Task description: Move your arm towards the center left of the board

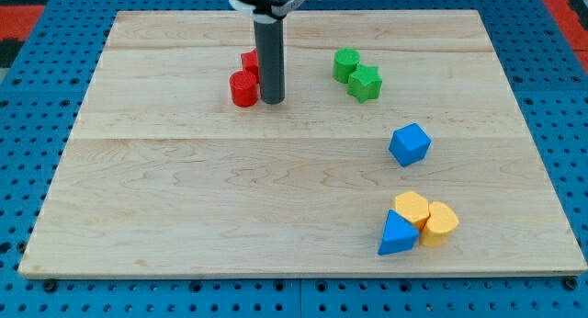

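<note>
My tip rests on the wooden board in the upper middle, just to the right of a red cylinder. A second red block sits behind the cylinder, partly hidden by the rod. The board's center left lies to the left of and below my tip.
Two green blocks touch each other at the upper right. A blue cube sits at the right. A yellow block, a yellow heart and a blue triangular block cluster at the lower right.
</note>
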Tool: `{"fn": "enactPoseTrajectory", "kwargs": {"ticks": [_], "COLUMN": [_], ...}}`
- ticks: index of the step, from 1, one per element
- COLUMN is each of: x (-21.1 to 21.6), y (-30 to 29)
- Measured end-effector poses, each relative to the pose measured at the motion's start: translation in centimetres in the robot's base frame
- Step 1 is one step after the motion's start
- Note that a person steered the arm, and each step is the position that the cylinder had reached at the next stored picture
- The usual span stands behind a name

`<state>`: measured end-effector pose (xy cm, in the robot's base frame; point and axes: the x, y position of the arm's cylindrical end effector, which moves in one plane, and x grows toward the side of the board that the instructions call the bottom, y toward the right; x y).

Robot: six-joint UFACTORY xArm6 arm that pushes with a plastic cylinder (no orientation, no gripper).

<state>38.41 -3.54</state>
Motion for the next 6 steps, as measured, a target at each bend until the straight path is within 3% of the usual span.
{"fn": "enactPoseTrajectory", "kwargs": {"ticks": [2, 5, 6], "x": [2.9, 2.4, 1.1], "y": [-9.2, -17.0, -10.7]}}
